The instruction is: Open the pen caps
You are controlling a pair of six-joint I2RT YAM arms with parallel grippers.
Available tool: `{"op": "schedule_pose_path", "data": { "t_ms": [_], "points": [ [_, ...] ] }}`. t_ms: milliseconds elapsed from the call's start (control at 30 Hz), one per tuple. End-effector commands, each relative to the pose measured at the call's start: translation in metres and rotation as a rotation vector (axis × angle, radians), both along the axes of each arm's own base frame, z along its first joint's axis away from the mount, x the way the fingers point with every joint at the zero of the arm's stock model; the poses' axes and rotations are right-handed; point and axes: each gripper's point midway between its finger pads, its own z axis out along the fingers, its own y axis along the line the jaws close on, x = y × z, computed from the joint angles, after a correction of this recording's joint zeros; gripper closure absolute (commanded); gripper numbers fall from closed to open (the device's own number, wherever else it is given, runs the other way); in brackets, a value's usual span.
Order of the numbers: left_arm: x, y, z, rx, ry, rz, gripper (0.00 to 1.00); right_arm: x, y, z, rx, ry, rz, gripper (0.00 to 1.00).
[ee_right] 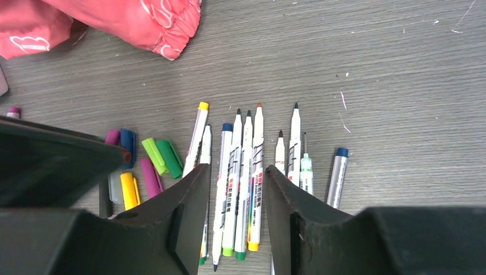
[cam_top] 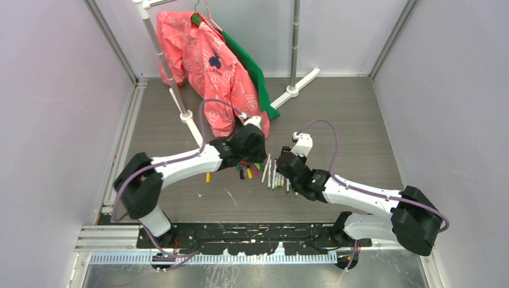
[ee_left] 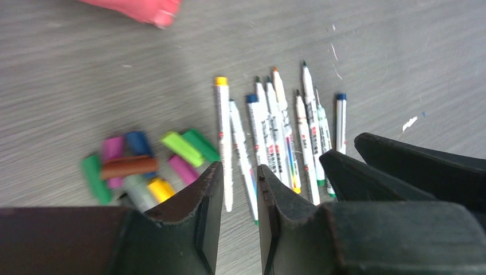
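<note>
Near the middle of the counter (cam_top: 360, 120), between the two arms, a heap of loose pen caps (ee_right: 152, 177) lies just left of a row of pens (ee_right: 235, 160) laid side by side, most tips pointing away from the arms. The heap mixes light green, dark green, magenta, blue, yellow and brown pieces, some touching or overlapping. Most pens in the row show bare tips. Two lie the other way round: one with a yellow rear end at the left end of the row, and one with a blue rear end two places along; a grey-barrelled pen (ee_right: 338, 180) with a blue top lies at the right end, set slightly apart. The left claw (ee_left: 236, 172) hangs low over the boundary between heap and row, its jaws parted by a narrow gap with nothing between them; the counter and two pen barrels show through the gap. The right claw (ee_right: 236, 175) hovers over the middle of the row, its jaws standing wider apart and likewise holding nothing, with several barrels visible on the counter beneath. In the overhead view the two claws sit close together, nearly facing each other above the pens. Behind them a pink jacket (cam_top: 207, 72) and a green garment (cam_top: 249, 66) hang from a rack (cam_top: 165, 66), the jacket's cuff resting on the counter near the caps.
</note>
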Motion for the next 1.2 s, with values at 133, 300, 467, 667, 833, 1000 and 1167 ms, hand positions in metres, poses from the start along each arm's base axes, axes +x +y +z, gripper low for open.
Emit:
{"op": "schedule_pose_path", "data": {
  "t_ms": [133,300,467,667,833,1000,1167],
  "points": [
    [0.022,0.136,0.025,0.141,-0.082,0.422,0.7,0.007,0.012,0.017,0.058,-0.042,0.02,0.54],
    [0.02,0.183,-0.002,0.154,-0.004,0.517,0.69,0.009,0.021,0.019,0.084,-0.043,0.041,0.54],
    [0.025,0.203,-0.025,0.213,0.064,0.54,0.69,0.008,0.025,0.021,0.101,-0.046,0.054,0.54],
    [0.031,0.207,-0.05,0.264,0.132,0.531,0.69,0.006,0.025,0.017,0.1,-0.039,0.06,0.54],
    [0.036,0.212,-0.061,0.276,0.158,0.534,0.69,0.006,0.024,0.017,0.1,-0.039,0.058,0.54],
    [0.039,0.215,-0.067,0.284,0.169,0.537,0.69,0.005,0.023,0.016,0.098,-0.04,0.055,0.54],
    [0.039,0.215,-0.076,0.294,0.193,0.533,0.69,0.005,0.022,0.016,0.101,-0.039,0.053,0.54]
  ]
}}
